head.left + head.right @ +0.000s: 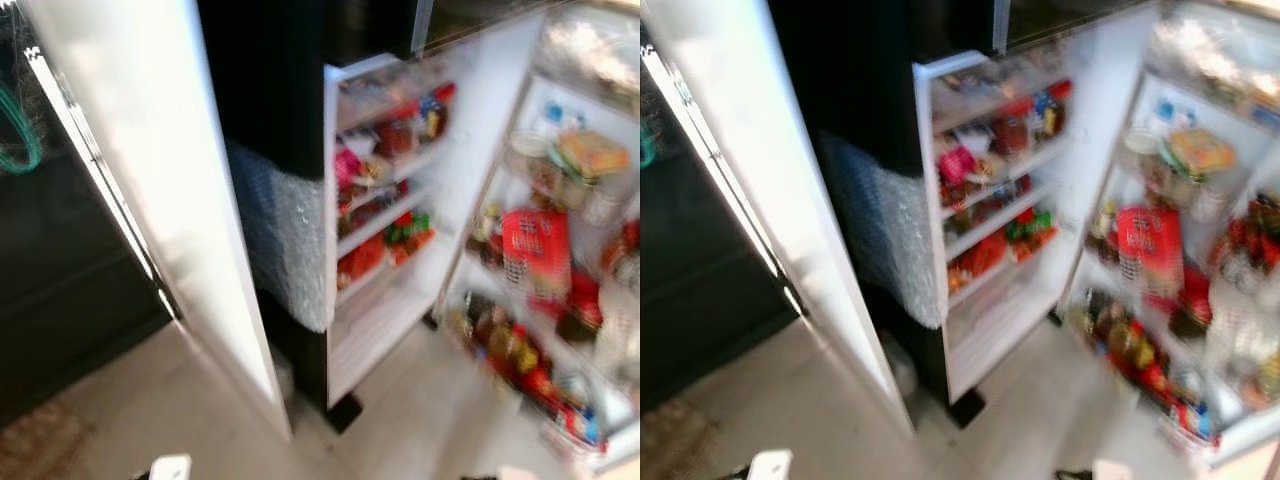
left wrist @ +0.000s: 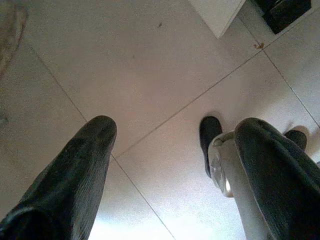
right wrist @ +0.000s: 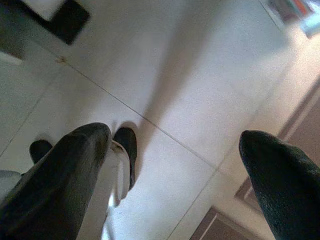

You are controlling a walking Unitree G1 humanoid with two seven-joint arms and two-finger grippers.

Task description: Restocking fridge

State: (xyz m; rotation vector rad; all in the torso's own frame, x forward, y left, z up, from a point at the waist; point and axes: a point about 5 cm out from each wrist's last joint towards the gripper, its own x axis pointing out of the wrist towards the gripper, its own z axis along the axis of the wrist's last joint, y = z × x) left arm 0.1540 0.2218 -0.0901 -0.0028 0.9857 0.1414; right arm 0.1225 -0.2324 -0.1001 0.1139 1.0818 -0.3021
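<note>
Pale tiled floor (image 1: 420,400) runs up to the fridge (image 1: 400,200), which stands open ahead of you, door shelves (image 1: 380,225) and right-hand shelves crowded with jars and packets. Your left gripper (image 2: 170,165) and right gripper (image 3: 175,170) hang spread apart, empty, over the tiles. You look mid-approach; next, fetch stock.

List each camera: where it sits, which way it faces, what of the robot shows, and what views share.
Left eye: on the head, facing forward and down at the open fridge.
Right eye: beside it, same fridge, blurred.
Left wrist: on the left arm, facing down at the floor; left end effector open.
Right wrist: on the right arm, facing down; right end effector open.
Both wrist views share the tiled floor.
</note>
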